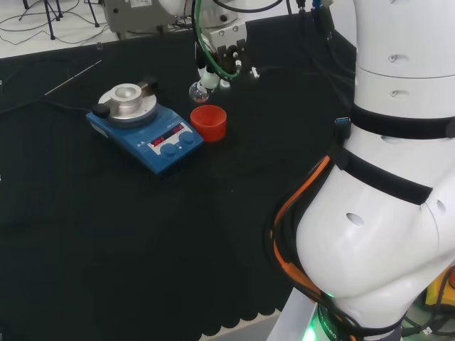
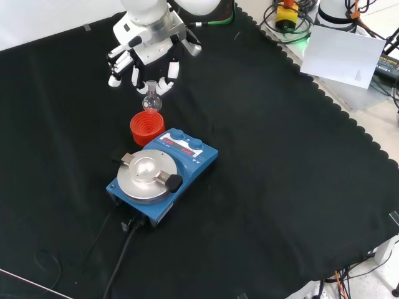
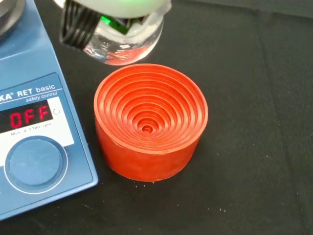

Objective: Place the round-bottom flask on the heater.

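Observation:
A small clear round-bottom flask [image 2: 151, 102] hangs by its neck from the hand [image 2: 148, 48], whose fingers curl round the neck. Its bulb [image 1: 198, 91] floats just above the red ribbed stand [image 2: 146, 126] and does not rest in it. In the wrist view the flask's bulb [image 3: 123, 43] hovers over the far rim of the red stand [image 3: 149, 120], whose cup holds nothing. The blue heater [image 2: 187, 152] with its round silver plate [image 2: 145, 176] sits right beside the stand, nearer the camera in the front view. In the head view the hand [image 1: 225, 55] is to the right of the heater [image 1: 162, 138].
A black cable [image 2: 118, 249] runs from the heater toward the front of the cloth. A thin metal rod [image 1: 71, 77] lies far left in the head view. The arm's white links [image 1: 398, 177] take up the head view's right. A white sheet [image 2: 346, 53] lies beyond the cloth's scalloped edge.

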`<control>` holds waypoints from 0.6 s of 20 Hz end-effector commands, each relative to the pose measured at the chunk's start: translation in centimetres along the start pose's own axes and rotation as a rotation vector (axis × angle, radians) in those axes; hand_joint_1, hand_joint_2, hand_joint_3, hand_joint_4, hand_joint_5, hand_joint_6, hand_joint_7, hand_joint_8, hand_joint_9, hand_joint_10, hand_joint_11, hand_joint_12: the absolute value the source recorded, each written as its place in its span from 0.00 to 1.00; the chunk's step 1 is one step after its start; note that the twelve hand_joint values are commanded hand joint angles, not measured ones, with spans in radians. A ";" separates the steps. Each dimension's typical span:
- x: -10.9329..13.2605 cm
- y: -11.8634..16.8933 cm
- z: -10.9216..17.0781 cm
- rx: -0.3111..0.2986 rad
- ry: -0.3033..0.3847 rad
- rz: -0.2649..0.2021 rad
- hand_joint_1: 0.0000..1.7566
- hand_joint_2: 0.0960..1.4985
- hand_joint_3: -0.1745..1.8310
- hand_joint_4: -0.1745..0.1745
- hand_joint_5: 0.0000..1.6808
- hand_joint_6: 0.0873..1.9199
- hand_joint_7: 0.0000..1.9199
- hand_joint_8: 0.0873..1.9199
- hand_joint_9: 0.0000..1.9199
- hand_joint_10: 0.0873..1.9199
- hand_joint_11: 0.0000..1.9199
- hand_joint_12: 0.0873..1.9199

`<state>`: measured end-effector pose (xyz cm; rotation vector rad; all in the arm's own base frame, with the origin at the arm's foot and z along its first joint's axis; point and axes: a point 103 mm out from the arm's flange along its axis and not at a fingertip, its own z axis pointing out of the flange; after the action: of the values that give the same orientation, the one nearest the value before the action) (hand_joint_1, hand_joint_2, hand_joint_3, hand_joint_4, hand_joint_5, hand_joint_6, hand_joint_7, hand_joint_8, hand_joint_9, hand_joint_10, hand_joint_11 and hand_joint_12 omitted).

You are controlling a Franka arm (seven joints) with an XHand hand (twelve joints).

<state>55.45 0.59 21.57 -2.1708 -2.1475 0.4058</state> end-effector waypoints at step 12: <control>3.6 1.6 -4.0 -0.033 -0.046 -0.036 0.64 0.38 0.44 1.00 0.75 0.35 0.10 0.25 0.19 0.29 0.00 0.68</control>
<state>56.37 2.03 23.15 -2.1658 -2.1872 0.4065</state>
